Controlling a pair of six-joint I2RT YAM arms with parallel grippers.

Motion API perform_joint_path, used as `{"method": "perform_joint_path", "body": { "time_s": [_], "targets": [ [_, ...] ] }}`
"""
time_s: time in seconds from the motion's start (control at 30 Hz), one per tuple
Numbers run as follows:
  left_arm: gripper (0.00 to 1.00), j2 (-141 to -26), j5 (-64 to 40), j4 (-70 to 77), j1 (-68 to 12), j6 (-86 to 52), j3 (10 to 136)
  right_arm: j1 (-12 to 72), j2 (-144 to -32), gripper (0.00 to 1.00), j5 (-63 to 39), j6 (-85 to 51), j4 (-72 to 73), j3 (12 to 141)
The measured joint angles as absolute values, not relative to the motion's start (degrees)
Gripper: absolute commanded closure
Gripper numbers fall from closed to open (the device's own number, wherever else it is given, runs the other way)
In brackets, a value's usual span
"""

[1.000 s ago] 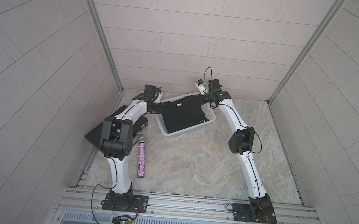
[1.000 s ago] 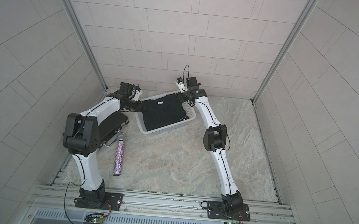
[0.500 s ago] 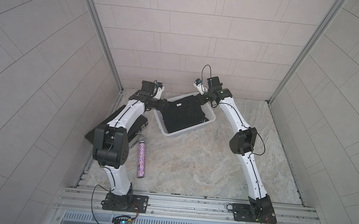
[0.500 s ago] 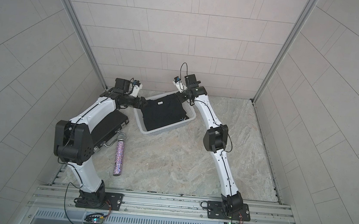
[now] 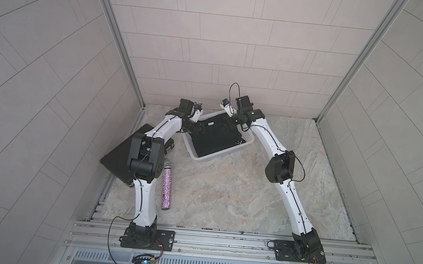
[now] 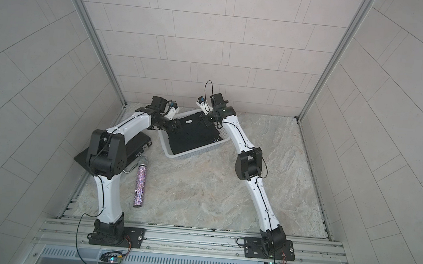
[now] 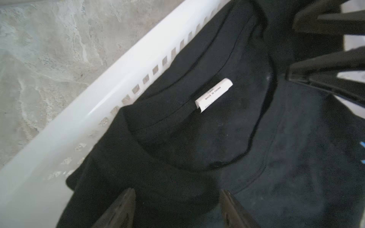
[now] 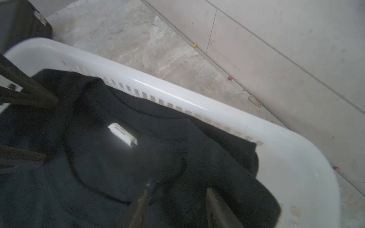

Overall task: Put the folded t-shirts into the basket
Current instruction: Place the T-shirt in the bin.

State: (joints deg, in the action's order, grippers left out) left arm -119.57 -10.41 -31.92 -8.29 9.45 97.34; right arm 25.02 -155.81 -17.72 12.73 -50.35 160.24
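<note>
The white basket stands near the back wall. A folded black t-shirt fills its top, with a white neck label and a small starburst mark. Whatever lies under it is hidden. My left gripper hovers open over the shirt's collar end at the basket's left side. At the far right corner my right gripper is open just above the cloth. Neither grips the shirt. The basket's rim runs close by both.
A flat black hard case lies at the left under my left arm. A glittery microphone lies beside it on the stone-patterned floor. The tiled back wall stands just behind the basket.
My left gripper's jaws have widened, and that arm's elbow has swung inward toward the basket. The right gripper has risen slightly. The black t-shirt stays in the basket.
</note>
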Motion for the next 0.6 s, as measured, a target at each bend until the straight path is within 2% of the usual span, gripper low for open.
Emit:
{"method": "perform_joint_path", "body": {
  "time_s": [0.27,0.6],
  "targets": [
    [0.29,-120.5,-8.9,-32.2,-8.8,10.3,97.5,24.8,-158.9,0.35,-16.7,12.9,-49.5,161.2],
    [0.22,-116.8,-8.7,-34.8,-8.8,11.0,97.4,23.8,-156.9,0.32,-19.0,13.0,-52.9,161.8]
  ]
}}
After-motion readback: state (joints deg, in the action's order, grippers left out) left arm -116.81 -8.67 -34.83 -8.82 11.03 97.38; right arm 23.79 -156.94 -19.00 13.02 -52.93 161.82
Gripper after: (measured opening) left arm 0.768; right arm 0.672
